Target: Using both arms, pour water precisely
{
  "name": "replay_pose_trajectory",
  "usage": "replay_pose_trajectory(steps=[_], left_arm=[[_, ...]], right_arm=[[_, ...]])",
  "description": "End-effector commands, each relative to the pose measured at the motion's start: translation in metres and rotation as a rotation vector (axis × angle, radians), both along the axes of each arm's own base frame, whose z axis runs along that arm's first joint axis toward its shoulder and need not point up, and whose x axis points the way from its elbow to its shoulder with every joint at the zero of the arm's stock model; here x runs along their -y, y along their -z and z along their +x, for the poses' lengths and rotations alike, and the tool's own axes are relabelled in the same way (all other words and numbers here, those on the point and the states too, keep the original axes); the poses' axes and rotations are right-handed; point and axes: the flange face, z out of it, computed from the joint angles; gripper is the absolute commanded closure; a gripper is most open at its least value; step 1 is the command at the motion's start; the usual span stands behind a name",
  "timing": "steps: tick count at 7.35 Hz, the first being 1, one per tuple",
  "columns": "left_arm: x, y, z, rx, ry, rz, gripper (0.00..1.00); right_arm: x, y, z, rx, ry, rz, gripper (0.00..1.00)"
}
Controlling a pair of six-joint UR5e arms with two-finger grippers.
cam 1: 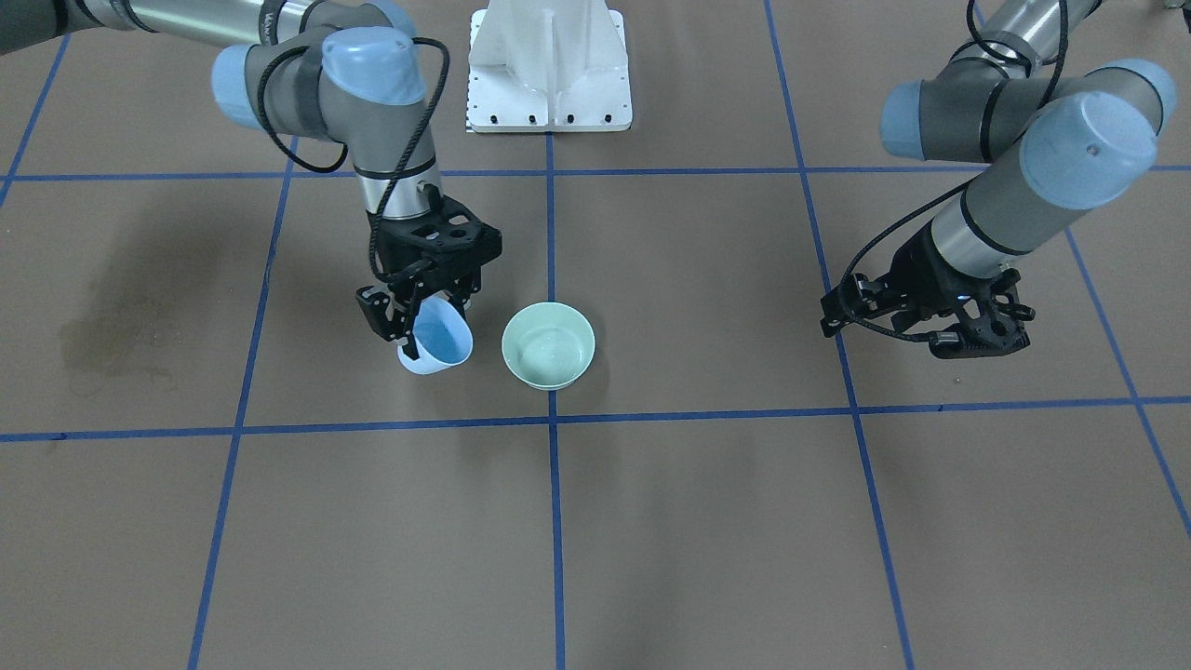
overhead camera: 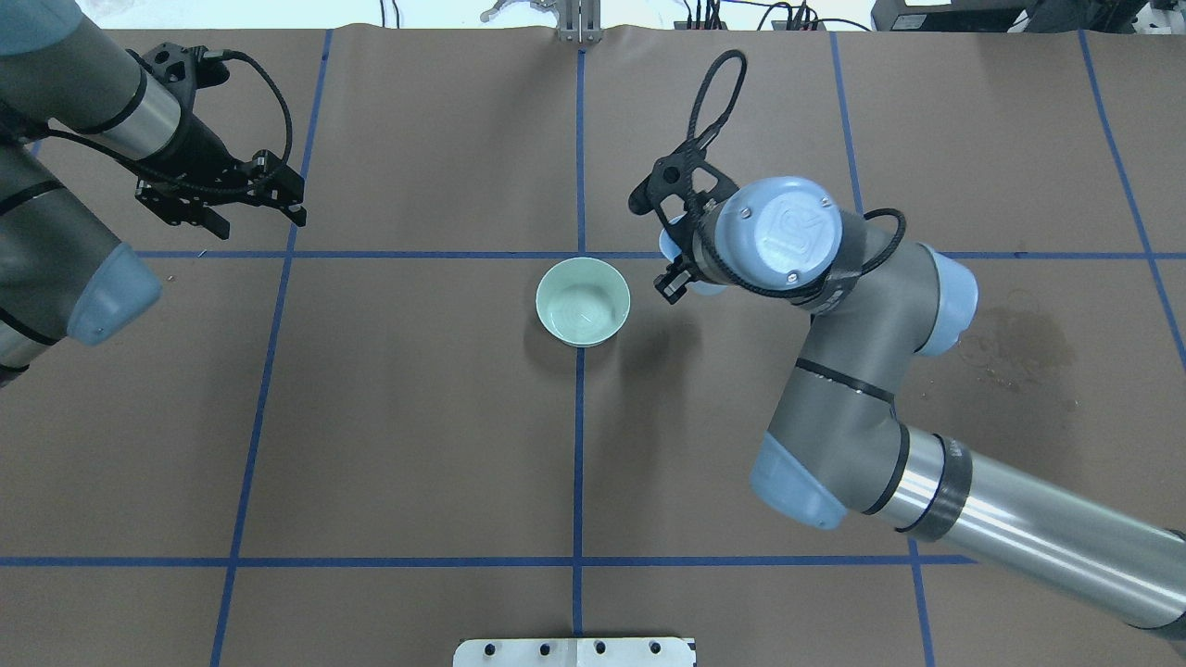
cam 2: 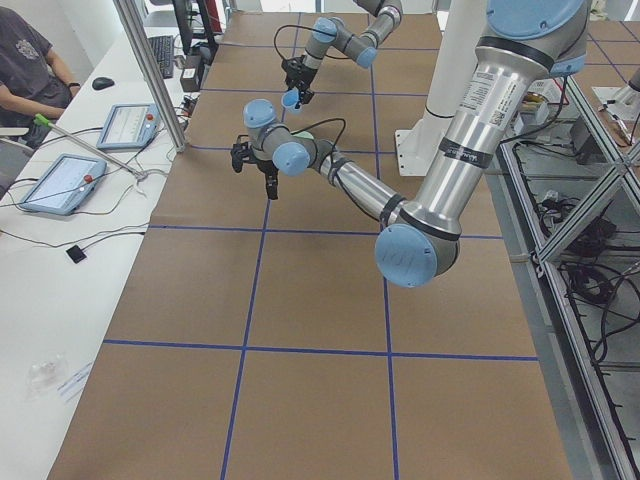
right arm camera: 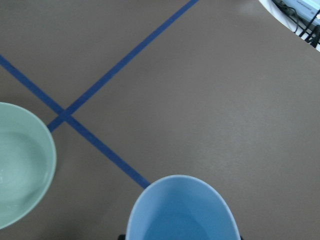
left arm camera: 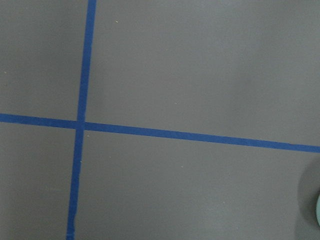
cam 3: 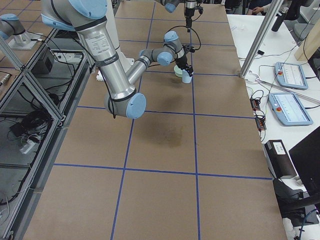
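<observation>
My right gripper point(cam 1: 428, 312) is shut on a pale blue cup point(cam 1: 437, 342), held tilted just beside a mint-green bowl point(cam 1: 548, 344) at the table's middle. From overhead the wrist hides most of the cup point(overhead camera: 671, 243), which is next to the bowl point(overhead camera: 583, 301). The right wrist view shows the cup's rim point(right arm camera: 180, 210) and the bowl point(right arm camera: 20, 165). No water shows in the bowl's bottom. My left gripper point(overhead camera: 261, 222) is open and empty, hovering far from the bowl; it also shows in the front view point(cam 1: 835, 305).
The white pedestal point(cam 1: 549, 65) stands at the robot's side of the table. A dark wet stain point(overhead camera: 1015, 347) lies under the right arm. Blue tape lines point(left arm camera: 82, 125) grid the brown table. A desk with tablets point(cam 2: 60, 180) and a seated person point(cam 2: 25, 60) border the far side.
</observation>
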Motion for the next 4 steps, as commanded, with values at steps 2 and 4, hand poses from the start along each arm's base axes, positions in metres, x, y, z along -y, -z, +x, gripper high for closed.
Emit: replay_pose_trajectory(steps=[2,4], left_arm=[[0.004,-0.007,-0.001,0.008,0.000,-0.005,0.00],[0.003,-0.009,-0.002,0.010,0.000,-0.007,0.00]], right_arm=[[-0.018,0.046,-0.038,-0.262,0.101,0.115,0.64],[-0.013,0.050,-0.087,-0.440,0.114,0.203,0.69]])
